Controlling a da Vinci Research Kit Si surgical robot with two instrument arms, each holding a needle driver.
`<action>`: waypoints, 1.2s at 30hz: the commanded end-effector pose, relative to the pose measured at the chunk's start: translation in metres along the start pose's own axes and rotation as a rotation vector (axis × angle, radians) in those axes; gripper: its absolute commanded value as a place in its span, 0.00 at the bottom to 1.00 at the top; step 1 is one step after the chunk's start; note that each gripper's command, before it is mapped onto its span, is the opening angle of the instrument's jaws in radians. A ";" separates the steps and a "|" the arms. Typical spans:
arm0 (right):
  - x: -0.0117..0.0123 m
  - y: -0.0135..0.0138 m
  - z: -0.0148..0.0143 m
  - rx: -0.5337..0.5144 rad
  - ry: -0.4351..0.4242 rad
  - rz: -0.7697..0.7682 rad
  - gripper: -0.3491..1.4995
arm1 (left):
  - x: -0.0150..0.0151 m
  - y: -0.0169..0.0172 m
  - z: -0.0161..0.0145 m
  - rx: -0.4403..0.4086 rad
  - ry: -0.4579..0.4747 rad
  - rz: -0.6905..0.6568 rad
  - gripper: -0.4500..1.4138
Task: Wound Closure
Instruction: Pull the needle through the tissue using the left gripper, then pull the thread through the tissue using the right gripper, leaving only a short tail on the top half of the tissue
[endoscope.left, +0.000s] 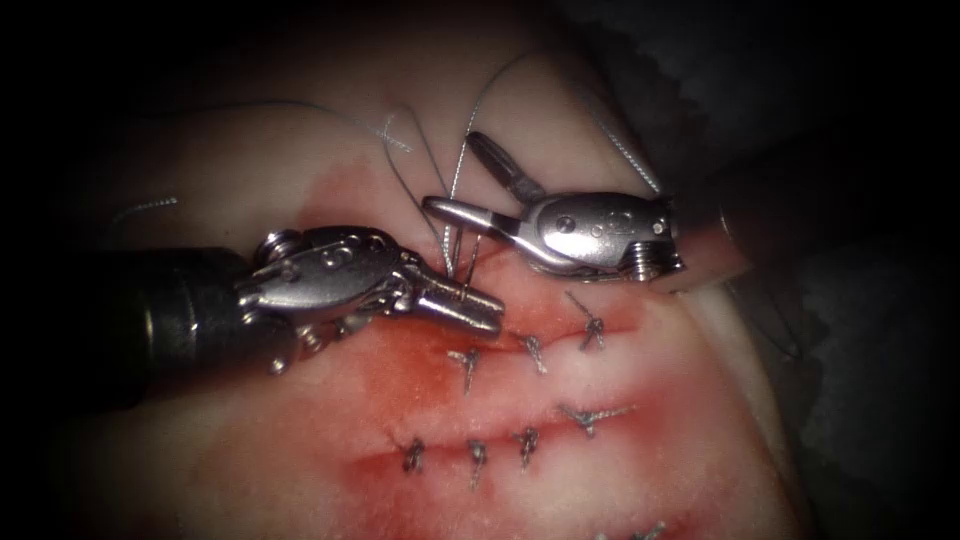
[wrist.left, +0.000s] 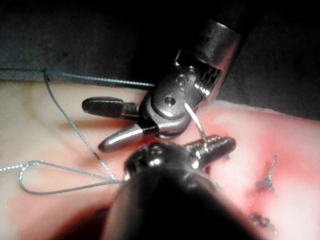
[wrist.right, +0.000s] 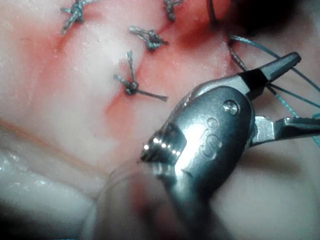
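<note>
The left tool is shown with its jaws pressed together on the needle, gripped near one end of its curve, above the upper cut. The right tool is held just beside it, jaws spread and holding nothing. Thread is looped between them over the tissue. Knotted stitches are seen along both cuts amid red fluid.

Glossy polished metal pincer over wet, glistening tissue; braided matt thread, knotted stitches.
</note>
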 end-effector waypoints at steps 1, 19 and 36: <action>-0.0004 -0.0003 0.0006 0.009 0.002 -0.042 0.88 | -0.0010 0.0006 0.0007 0.005 -0.022 -0.107 0.00; -0.0023 -0.0015 0.0022 -0.168 -0.091 -0.073 0.26 | -0.0173 -0.0121 -0.0120 0.273 -0.557 -0.604 0.00; -0.0024 0.0036 0.0062 -0.594 -0.057 0.202 0.00 | -0.0253 -0.0202 -0.0227 0.050 -0.696 0.179 0.00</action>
